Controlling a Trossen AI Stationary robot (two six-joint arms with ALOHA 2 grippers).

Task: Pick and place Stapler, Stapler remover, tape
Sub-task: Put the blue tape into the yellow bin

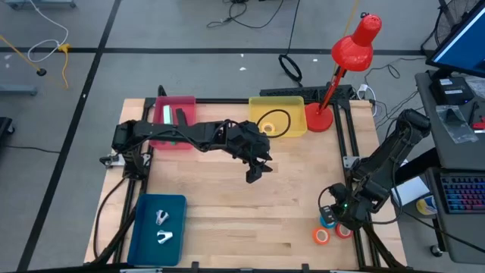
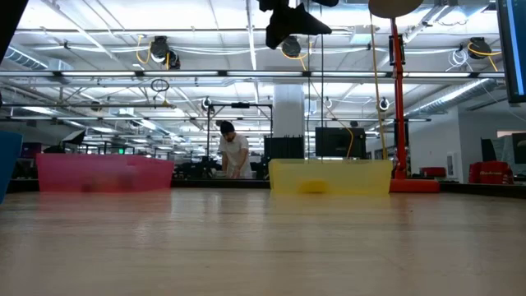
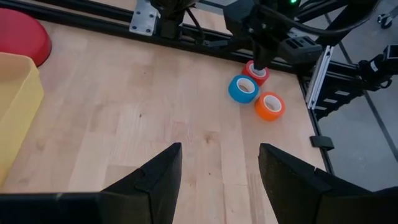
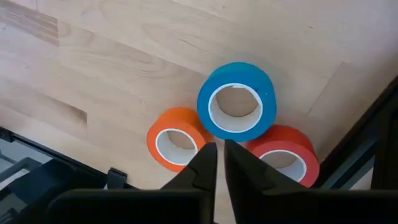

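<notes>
Three rolls of tape sit bunched at the table's near right corner in the high view: blue tape [image 1: 328, 219], orange tape [image 1: 322, 236] and red tape [image 1: 343, 230]. My right gripper [image 1: 334, 213] hangs just over that cluster. My left gripper [image 1: 255, 171] is out over the middle of the table, well apart from the rolls. Along the far edge stand a pink tray [image 1: 174, 123], a yellow tray [image 1: 278, 117] with a yellow tape roll inside, and a red lamp [image 1: 342, 64]. A blue tray [image 1: 158, 228] lies at the near left, with small pale items in it that I cannot identify.

Low view: the pink tray [image 2: 103, 173] and yellow tray [image 2: 330, 177] stand at the back of the table, and a dark part of one of my arms [image 2: 292, 20] shows at the top. A person [image 2: 233, 151] stands in the room beyond.

Left wrist view: my left fingers [image 3: 155, 180] are spread wide with nothing between them. Ahead, the right arm stands over the red roll [image 3: 255, 73], with blue [image 3: 243, 89] and orange [image 3: 270, 106] beside it.

Right wrist view: my right fingers [image 4: 201, 167] are almost pressed together, only a slim gap showing, gripping nothing, poised above where the blue [image 4: 236, 101], orange [image 4: 176, 139] and red [image 4: 283, 155] rolls touch.
</notes>
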